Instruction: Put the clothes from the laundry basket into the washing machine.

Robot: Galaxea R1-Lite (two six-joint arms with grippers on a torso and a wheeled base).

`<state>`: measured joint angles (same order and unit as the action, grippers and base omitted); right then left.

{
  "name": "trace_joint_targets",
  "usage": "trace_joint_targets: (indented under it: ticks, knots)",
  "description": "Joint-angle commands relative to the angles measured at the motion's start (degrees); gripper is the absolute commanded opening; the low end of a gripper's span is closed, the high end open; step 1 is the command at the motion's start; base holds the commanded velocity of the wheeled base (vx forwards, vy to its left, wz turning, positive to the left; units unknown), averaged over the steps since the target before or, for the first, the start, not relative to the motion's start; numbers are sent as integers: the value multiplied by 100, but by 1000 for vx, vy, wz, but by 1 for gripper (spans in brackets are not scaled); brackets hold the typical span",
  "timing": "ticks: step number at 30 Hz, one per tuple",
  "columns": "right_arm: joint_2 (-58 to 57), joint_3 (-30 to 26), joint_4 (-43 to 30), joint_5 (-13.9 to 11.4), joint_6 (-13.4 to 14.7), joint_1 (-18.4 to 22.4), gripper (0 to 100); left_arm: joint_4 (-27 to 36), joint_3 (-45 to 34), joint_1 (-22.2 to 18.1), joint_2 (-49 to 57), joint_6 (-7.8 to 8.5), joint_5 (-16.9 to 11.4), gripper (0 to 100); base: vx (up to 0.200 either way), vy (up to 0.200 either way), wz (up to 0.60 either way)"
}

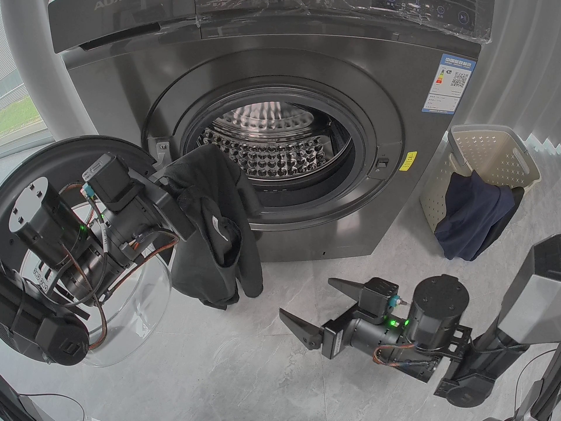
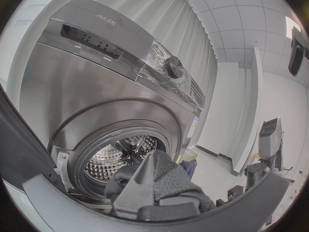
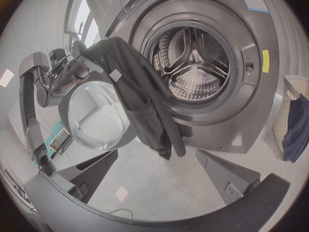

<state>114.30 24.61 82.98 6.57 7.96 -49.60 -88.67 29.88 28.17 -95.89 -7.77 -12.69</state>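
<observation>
Right pincer hangs low over the grey tiled floor, in front of the washing machine and nearest to me. Its two fingers are spread wide and hold nothing. Left pincer is higher up, at the left edge of the round opening, closed on a fold of a black garment. In the left wrist view one finger lies against the bunched cloth. The garment hangs down from that grip across the lower left of the opening's rim and down the machine's front panel. I cannot tell whether its lowest end touches the floor. Behind my left arm the machine's door stands swung open to the left, its glass bowl facing outward. Past the garment the perforated metal drum shows through the opening. To the right of the machine a pale laundry basket stands on the floor, just beside the machine's side. A dark blue garment is draped over its front rim and hangs down outside the basket. A pale curtain hangs behind the machine and basket.
</observation>
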Motion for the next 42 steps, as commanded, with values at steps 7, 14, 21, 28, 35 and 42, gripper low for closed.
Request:
trace_joint_targets:
  ticks: [7, 14, 21, 28, 35, 42]
  knots:
    - [699, 694, 210, -244, -119, 100, 100, -1, 18, 22, 53, -14, 3, 0, 0, 0, 0]
    - [954, 1028, 201, -253, -137, 56, 100, -1, -8, 48, 35, -6, 3, 0, 0, 0, 0]
    - [1305, 1538, 210, -262, -154, 100, 100, -1, -26, 57, 35, 3, 3, 0, 0, 0, 0]
    - [1595, 1951, 218, -262, -163, 109, 100, -1, -44, 57, 35, 12, 3, 0, 0, 0, 0]
    - [1780, 2162, 227, -332, -172, 65, 100, -1, -52, 57, 35, 12, 3, 0, 0, 0, 0]
    - [1947, 2566, 139, -393, -198, 214, 100, -1, -52, 57, 35, 12, 3, 0, 0, 0, 0]
